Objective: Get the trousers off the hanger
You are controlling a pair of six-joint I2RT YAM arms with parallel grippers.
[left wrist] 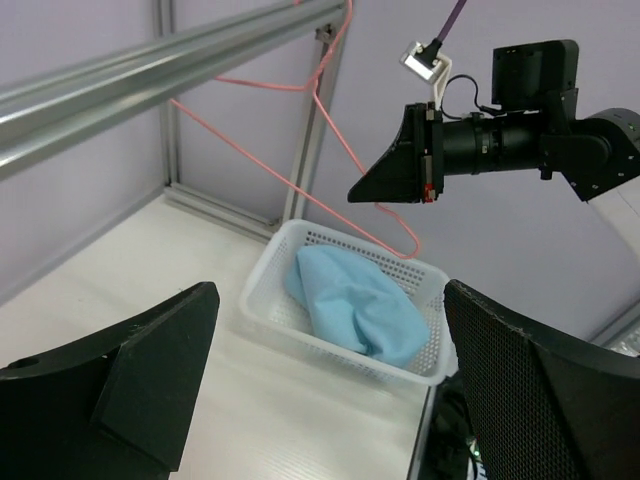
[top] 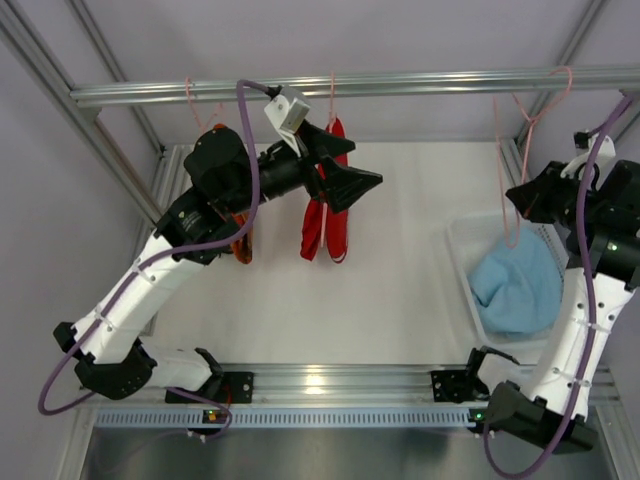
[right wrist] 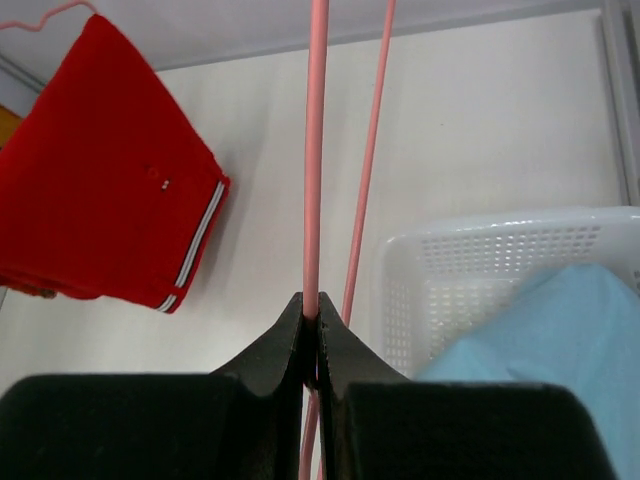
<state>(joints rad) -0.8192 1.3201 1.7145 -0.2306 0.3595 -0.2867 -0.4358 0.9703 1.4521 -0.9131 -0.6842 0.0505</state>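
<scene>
Red trousers [top: 325, 225] look soft, light, limp, hanging just beside left claw [top: 345, 165], spread wide; grip lower fold. Right claw [right wrist: 312, 325] pinches pink hanger [right wrist: 317, 150].

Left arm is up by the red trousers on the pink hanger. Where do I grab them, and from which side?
Grip the red cloth trousers on one hanging half, below the pink wire hanger. Come from their front side, where the open left gripper sits. They drape folded over the hanger, so pulling one half down should slide them off.
</scene>
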